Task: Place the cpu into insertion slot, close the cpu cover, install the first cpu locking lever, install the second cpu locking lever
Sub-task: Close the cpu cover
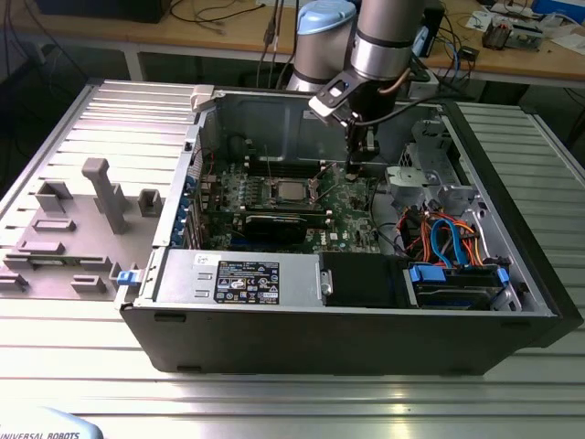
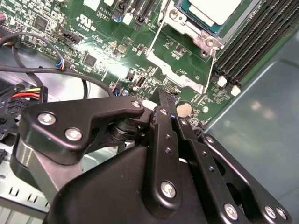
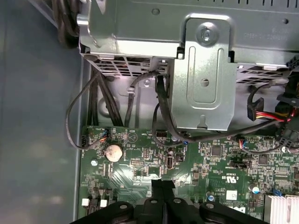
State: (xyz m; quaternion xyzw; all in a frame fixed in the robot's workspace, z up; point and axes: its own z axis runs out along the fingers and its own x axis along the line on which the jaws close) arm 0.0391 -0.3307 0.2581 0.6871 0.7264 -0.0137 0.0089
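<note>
Exterior view: the opened computer case [image 1: 366, 338] lies on its side on the desk [image 1: 274, 402]. The gripper [image 1: 353, 170] reaches down into it, just beside the insertion slot [image 1: 271, 190] on the exterior view's right. The jaws are pressed together with nothing between them, as both wrist views confirm. The cpu [image 1: 291, 190] sits flat in the slot, metal top facing up out of the case. Being square, it has no long axis to speak of, and its edges run parallel to the socket rim. Step one therefore looks complete. In the second wrist view, the cpu cover [image 2: 184, 78] is swung open, its windowed frame extending from the socket toward the jaws, free edge near the coin cell [image 2: 185, 109]. As far as I can judge, closing the cover and setting both locking levers remain to be done
</note>
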